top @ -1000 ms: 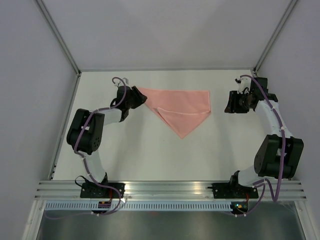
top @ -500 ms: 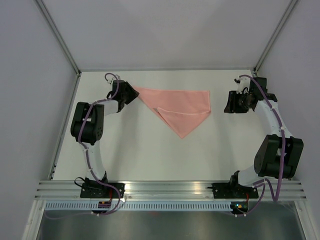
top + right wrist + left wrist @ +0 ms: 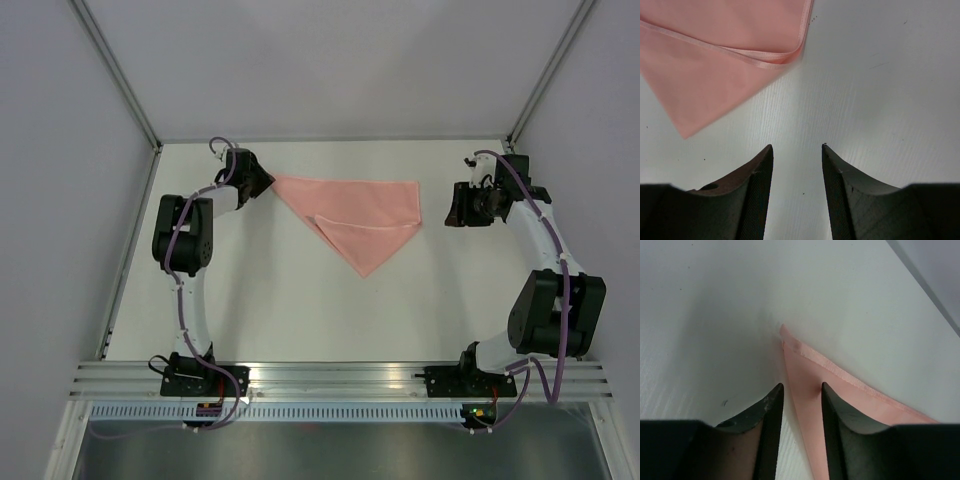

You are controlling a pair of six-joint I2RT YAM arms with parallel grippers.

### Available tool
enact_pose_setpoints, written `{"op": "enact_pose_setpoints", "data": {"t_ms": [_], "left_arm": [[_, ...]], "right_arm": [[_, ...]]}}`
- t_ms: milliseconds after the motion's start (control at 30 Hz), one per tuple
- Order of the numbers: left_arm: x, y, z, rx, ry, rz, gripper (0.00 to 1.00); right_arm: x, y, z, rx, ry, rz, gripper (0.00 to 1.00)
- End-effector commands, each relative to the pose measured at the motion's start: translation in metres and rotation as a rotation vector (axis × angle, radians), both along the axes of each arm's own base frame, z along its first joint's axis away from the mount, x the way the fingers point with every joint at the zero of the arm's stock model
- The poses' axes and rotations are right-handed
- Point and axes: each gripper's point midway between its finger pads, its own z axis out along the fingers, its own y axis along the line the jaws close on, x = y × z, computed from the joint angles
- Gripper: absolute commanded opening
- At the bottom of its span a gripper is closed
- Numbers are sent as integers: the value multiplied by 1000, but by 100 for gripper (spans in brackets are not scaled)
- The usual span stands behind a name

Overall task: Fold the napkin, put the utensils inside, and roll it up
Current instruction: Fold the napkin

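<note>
The salmon-pink napkin lies folded into a triangle on the white table, long edge to the rear and point toward me. My left gripper sits low at its left corner. In the left wrist view the gripper's jaws stand open astride the napkin's edge, with cloth and bare table in the gap. My right gripper hovers open just right of the right corner. Its wrist view shows the gripper over bare table, the napkin ahead of it. The utensils are out of view.
The white table is walled by grey panels on the left, rear and right. A metal rail carrying both arm bases runs along the near edge.
My left gripper has slid back and left along the napkin to its left corner, and its jaws have narrowed a little. The right arm has barely moved.
</note>
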Motion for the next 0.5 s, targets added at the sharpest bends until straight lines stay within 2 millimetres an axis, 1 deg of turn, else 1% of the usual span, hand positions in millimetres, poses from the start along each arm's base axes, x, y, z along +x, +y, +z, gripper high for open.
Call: {"op": "enact_pose_setpoints", "data": {"t_ms": [0,133,267,300,367,400,467], "left_arm": [[12,0,3,-11,5,18,38],[16,1,-1,-2,19,21,25],[18,2,1,-4,10,18,14],[21,2,8,-1,-15,10,9],[18,0,13,-2,-39,-5,4],[19,0,29,0,-81,-11,2],[17,-2,42,-7,-145,-35,2]], "right_arm": [[4,0,4,-17,-34,7,49],[6,1,4,-21,-37,11,49],[5,2,3,-23,-33,14,49],[6,2,4,-26,-38,16,50],[6,4,3,-28,-35,19,49],[5,3,3,-30,-35,19,49],[5,4,2,-35,-33,22,49]]}}
